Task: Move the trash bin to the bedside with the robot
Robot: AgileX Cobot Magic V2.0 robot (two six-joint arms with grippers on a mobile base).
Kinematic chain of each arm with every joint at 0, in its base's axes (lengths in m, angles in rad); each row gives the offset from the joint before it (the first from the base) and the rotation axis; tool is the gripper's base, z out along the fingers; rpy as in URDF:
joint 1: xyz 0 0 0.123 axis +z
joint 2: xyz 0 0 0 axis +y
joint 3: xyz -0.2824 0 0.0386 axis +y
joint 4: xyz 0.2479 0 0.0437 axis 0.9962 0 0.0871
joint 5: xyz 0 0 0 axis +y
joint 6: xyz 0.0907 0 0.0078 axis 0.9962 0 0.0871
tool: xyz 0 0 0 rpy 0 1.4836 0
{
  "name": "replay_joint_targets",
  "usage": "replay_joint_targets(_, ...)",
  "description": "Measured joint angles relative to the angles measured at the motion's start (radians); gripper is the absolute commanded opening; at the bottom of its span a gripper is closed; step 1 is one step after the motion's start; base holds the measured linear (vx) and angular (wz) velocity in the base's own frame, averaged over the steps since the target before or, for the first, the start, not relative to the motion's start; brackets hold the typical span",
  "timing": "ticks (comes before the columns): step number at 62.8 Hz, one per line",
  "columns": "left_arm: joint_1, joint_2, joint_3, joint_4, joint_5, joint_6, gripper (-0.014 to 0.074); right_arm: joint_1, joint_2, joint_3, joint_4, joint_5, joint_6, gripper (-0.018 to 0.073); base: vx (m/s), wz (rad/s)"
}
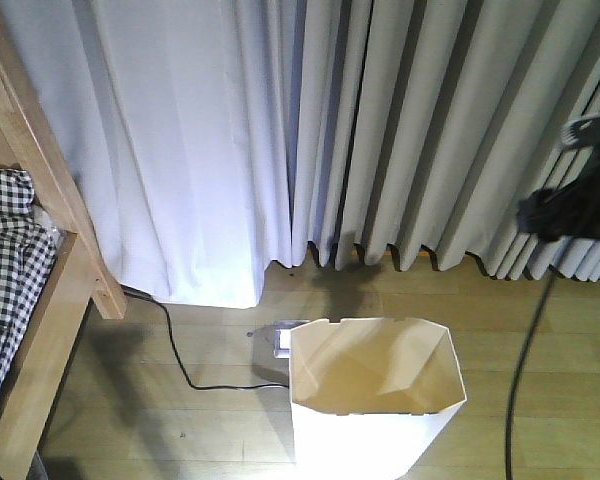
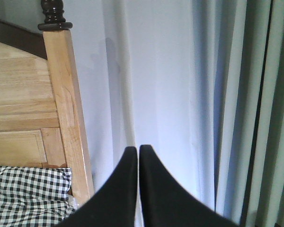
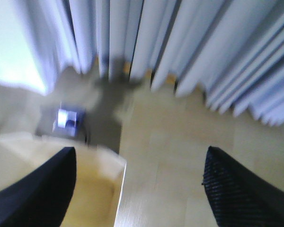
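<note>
A: Where is the trash bin standing?

B: Upright on the wooden floor in front of the grey curtains, right of the bedside with bare boards between them; a black cable crosses that stretch.

A: So the job isn't finished?

B: I'd say not; the bin looks near the bed yet not beside it, so the final shift leftward seems left to do.

A: And the arms?

B: The left gripper has its jaws pressed together on nothing, aimed at the white curtain. The right gripper is spread wide well to the right of the bin, holding nothing, though that view is blurred
</note>
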Motion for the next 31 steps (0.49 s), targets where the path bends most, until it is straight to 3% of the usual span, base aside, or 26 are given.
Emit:
replay_joint_targets(18, 0.0, 0.0, 0.0, 0.0, 0.0, 0.0, -0.0006, 0.0, -0.573, 0.043, -0.002, 0.183, 0.002, 0.053, 0.0, 0.0)
replay_joint_targets(31, 0.0, 0.0, 0.0, 0.0, 0.0, 0.0, -0.0006, 0.0, -0.818, 0.077, -0.005, 0.257, 0.059, 0.053, 0.0, 0.0)
